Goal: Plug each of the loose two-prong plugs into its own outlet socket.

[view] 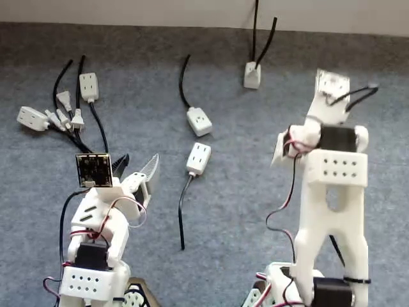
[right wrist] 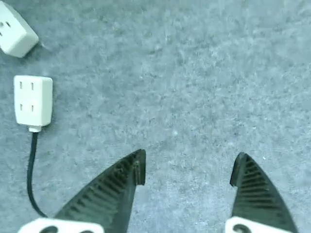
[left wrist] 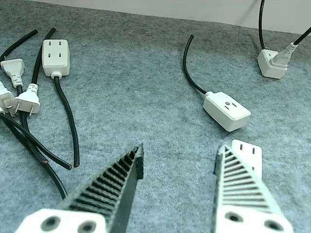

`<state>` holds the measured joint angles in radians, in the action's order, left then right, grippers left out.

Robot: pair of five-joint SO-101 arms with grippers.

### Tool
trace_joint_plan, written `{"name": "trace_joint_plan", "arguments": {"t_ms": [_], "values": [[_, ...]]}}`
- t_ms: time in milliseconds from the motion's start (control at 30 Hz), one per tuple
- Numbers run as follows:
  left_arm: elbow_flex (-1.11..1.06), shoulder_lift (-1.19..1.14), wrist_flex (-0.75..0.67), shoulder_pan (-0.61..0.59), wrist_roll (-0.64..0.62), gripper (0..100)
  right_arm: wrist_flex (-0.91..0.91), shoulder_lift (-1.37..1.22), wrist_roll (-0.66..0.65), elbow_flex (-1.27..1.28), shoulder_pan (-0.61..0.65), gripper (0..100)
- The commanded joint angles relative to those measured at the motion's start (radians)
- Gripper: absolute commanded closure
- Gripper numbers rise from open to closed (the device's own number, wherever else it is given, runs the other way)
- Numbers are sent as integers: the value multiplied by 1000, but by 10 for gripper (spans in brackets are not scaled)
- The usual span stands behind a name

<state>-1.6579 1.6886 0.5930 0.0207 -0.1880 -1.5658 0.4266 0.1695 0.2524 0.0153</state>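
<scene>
Several loose white two-prong plugs (view: 69, 115) on black cords lie bunched at the far left, among them one plug (left wrist: 13, 66) and another (left wrist: 28, 102). Beside them lie a white outlet socket (view: 88, 86) and a second one (view: 32, 118). Two more sockets lie mid-table, one (view: 200, 121) and one (view: 199, 158). A far socket (view: 252, 75) holds a plug (left wrist: 284, 54). My left gripper (view: 139, 160) is open above the carpet, between the plug bunch and the middle sockets. My right gripper (right wrist: 189, 170) is open over bare carpet, right of the nearer middle socket (right wrist: 33, 99).
Grey carpet (view: 230, 211) covers the table, with a light wall strip along the far edge. Black cords (view: 96, 131) trail from the left group toward the left arm. A cord (view: 182, 211) runs toward the near edge from the nearer middle socket.
</scene>
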Motion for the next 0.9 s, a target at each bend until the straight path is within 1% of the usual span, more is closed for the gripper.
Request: {"name": "trace_joint_plan", "arguments": {"t_ms": [0,133,233,333,467,533,567,700,800,867], "values": [[12,7,-23,13,3,752,320,124,-3,417,-12,716],[10,7,-25,18,3,752,645,163,-2,745,24,716],[10,7,-23,18,3,761,782,171,-2,888,61,716],[15,2,-23,13,3,793,828,163,-8,906,70,716],[36,-4,-23,15,2,801,883,163,-9,960,70,716],[94,-5,-14,13,0,800,932,166,-11,993,68,716],[130,-5,12,13,0,800,940,174,-14,1003,68,716],[268,-24,89,-7,3,800,944,174,-74,1010,68,716],[418,-143,86,-53,11,800,944,174,-75,1012,68,716],[564,-289,86,-70,68,800,946,174,-78,1012,68,716]]}}
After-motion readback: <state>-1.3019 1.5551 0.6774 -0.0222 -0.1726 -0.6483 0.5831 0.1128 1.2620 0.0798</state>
